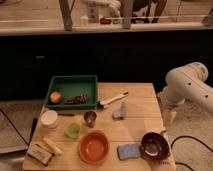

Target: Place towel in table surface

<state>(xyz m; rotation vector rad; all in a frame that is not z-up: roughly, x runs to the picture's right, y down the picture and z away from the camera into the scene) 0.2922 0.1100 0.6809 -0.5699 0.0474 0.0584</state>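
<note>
the towel (119, 111) seems already on the worktop (142, 124); your gripper (169, 118) hangs at its right edge, grip state i cannot tell; you probably only need to retreat.

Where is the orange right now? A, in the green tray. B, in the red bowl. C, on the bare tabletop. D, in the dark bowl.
A: the orange lies at the left end of the tray, while the gripper hangs at the right edge of the table, far from it.
</note>
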